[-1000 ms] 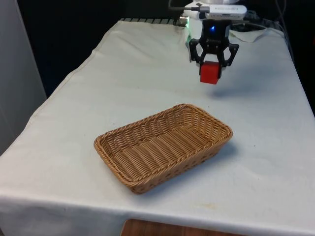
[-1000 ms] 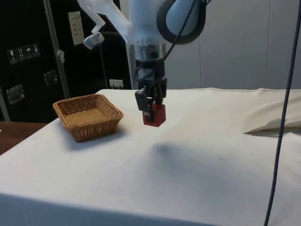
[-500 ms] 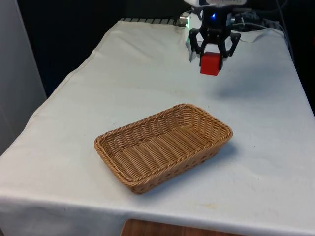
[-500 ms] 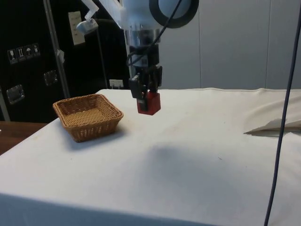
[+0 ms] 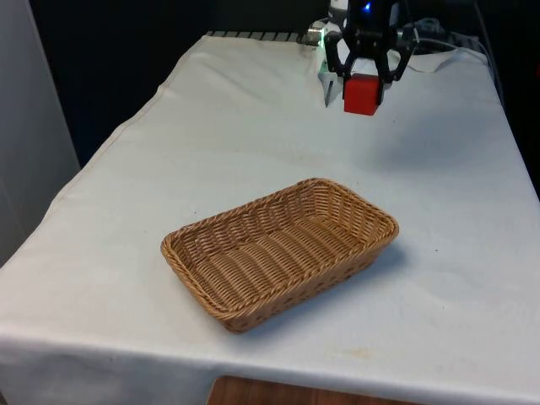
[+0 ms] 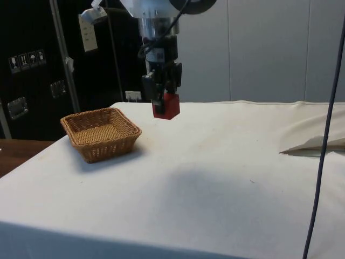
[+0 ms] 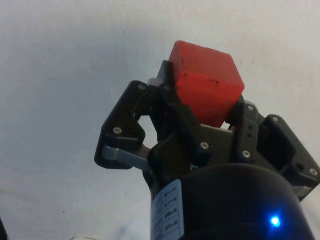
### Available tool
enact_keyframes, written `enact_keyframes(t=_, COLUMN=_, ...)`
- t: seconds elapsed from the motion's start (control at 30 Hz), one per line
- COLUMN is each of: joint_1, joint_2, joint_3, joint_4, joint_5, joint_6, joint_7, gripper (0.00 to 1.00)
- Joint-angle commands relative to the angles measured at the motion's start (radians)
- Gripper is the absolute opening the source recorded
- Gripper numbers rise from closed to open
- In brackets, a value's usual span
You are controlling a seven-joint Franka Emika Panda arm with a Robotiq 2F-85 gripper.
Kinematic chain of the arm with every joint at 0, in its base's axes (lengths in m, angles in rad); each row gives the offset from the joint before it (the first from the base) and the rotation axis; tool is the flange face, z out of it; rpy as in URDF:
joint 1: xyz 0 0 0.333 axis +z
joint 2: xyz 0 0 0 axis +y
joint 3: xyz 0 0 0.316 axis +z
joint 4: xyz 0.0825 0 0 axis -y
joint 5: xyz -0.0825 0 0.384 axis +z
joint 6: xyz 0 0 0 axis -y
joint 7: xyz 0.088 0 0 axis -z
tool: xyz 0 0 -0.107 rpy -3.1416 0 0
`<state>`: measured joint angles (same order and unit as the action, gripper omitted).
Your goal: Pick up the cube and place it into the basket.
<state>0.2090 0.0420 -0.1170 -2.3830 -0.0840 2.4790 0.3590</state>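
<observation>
The gripper (image 5: 364,78) clamps the red cube (image 5: 363,94) high over the cloth, mid-carry, and next needs to travel to the basket (image 5: 279,251) lying well ahead and below it.

White arm (image 6: 153,11) with black cables; black linkage-type jaws (silver screws at the pivots)

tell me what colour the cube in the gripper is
Red. The cube shows best in the wrist view, clamped in the gripper.
</observation>
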Motion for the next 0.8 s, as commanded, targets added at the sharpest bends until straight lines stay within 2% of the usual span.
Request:
enact_keyframes(t=0.0, joint_1=0.000, joint_2=-0.007, joint_3=0.000, joint_4=0.004, joint_5=0.000, joint_6=-0.014, joint_7=0.005, gripper=0.01)
enact_keyframes(t=0.17, joint_1=-0.001, joint_2=-0.014, joint_3=0.000, joint_4=0.015, joint_5=0.000, joint_6=-0.028, joint_7=0.001, gripper=0.01)
enact_keyframes(t=0.4, joint_1=-0.003, joint_2=-0.037, joint_3=-0.001, joint_4=0.047, joint_5=0.001, joint_6=-0.085, joint_7=0.006, gripper=0.01)
enact_keyframes(t=0.43, joint_1=-0.002, joint_2=-0.033, joint_3=0.000, joint_4=0.043, joint_5=0.000, joint_6=-0.073, joint_7=0.002, gripper=0.01)
enact_keyframes(t=0.5, joint_1=-0.004, joint_2=-0.043, joint_3=-0.001, joint_4=0.059, joint_5=0.001, joint_6=-0.102, joint_7=0.005, gripper=0.01)
enact_keyframes(t=0.77, joint_1=-0.008, joint_2=-0.055, joint_3=-0.001, joint_4=0.092, joint_5=0.001, joint_6=-0.146, joint_7=0.005, gripper=0.01)
